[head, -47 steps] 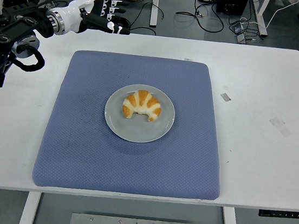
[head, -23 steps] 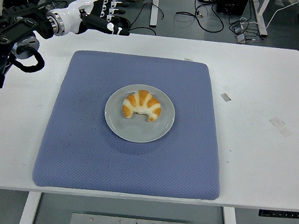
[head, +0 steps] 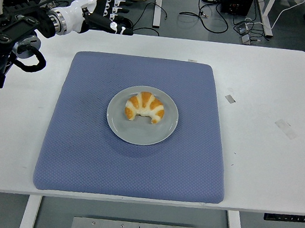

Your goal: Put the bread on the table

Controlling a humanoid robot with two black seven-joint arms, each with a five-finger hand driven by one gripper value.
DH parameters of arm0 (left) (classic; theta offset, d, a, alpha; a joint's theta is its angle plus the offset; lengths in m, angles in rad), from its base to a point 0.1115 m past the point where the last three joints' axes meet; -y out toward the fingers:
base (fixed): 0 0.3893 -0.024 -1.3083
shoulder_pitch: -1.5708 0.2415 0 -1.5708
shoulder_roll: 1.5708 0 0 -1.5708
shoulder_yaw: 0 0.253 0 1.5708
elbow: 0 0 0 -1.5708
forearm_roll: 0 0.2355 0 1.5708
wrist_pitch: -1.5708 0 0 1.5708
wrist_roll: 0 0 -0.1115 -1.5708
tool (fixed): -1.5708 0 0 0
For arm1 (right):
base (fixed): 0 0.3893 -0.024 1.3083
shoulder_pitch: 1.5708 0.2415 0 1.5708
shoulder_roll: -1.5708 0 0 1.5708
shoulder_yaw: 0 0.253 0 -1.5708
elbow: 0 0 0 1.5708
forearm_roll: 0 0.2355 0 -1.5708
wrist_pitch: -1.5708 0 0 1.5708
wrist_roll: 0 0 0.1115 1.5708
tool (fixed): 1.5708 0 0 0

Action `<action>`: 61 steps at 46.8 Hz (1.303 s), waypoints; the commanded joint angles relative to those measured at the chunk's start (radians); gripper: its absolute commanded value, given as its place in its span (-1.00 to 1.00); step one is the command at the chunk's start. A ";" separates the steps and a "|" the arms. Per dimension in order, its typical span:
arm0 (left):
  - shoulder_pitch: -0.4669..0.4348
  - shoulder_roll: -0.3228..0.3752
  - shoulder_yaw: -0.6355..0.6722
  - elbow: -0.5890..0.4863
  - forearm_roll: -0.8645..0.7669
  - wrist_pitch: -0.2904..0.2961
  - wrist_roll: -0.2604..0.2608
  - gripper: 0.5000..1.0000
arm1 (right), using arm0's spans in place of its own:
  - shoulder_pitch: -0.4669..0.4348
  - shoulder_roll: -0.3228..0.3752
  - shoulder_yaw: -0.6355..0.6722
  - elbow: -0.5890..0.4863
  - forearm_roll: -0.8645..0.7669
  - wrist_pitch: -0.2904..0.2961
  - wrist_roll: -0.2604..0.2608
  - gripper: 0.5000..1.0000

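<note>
Left arm reaches in from the left edge, raised. Left robot hand (head: 106, 14) empty, fingers (head: 119, 4) extended and loosely spread, thumb lowest.

A croissant (head: 144, 107) lay on a round grey plate (head: 164, 133) at the middle of a blue mat (head: 82, 139) that covered much of the white desk (head: 264, 155). The left hand (head: 101, 13) hung over the desk's far left corner, well apart from the plate, its fingers (head: 119, 2) spread and seemingly holding nothing. Cables lay on the floor beyond.
</note>
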 commanded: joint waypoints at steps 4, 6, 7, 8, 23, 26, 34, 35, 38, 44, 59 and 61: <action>0.005 -0.005 -0.003 0.000 -0.002 0.020 0.000 0.91 | 0.000 0.000 0.000 0.000 0.000 0.000 0.000 1.00; 0.006 -0.005 -0.001 0.000 -0.001 0.034 0.001 0.91 | 0.000 0.000 0.000 0.000 0.000 0.000 0.000 1.00; 0.006 -0.005 0.000 0.000 -0.001 0.038 0.000 0.91 | 0.000 0.000 0.000 0.000 0.000 0.000 0.000 1.00; 0.005 -0.005 0.002 0.000 0.001 0.043 0.000 0.91 | 0.000 0.000 0.000 0.000 0.000 0.000 0.000 1.00; 0.000 -0.014 0.008 0.000 0.007 0.044 0.000 0.91 | 0.000 0.000 0.000 0.000 0.000 0.000 0.000 1.00; 0.000 -0.018 0.010 0.000 0.007 0.044 0.000 0.91 | 0.000 0.000 0.000 0.000 0.000 0.000 0.000 1.00; -0.014 -0.030 0.016 -0.006 0.019 0.038 -0.004 0.90 | 0.000 0.000 0.001 0.000 0.000 0.000 0.000 1.00; -0.015 -0.033 0.016 -0.008 0.021 0.038 -0.004 0.90 | 0.000 0.000 0.001 0.000 0.000 0.000 0.000 1.00; -0.022 -0.042 0.016 -0.012 0.036 0.035 -0.004 0.89 | 0.000 0.000 0.001 0.000 0.000 0.000 0.000 1.00; -0.035 -0.070 0.016 -0.017 0.073 0.032 -0.004 0.89 | 0.000 0.000 0.001 0.000 0.000 0.000 0.000 1.00; -0.063 -0.035 0.057 -0.253 0.297 0.023 -0.023 0.89 | 0.000 0.000 0.000 0.000 0.000 0.000 0.000 1.00; -0.066 -0.013 0.056 -0.293 0.321 0.023 -0.025 0.89 | 0.000 0.000 0.000 0.000 0.000 0.000 0.000 1.00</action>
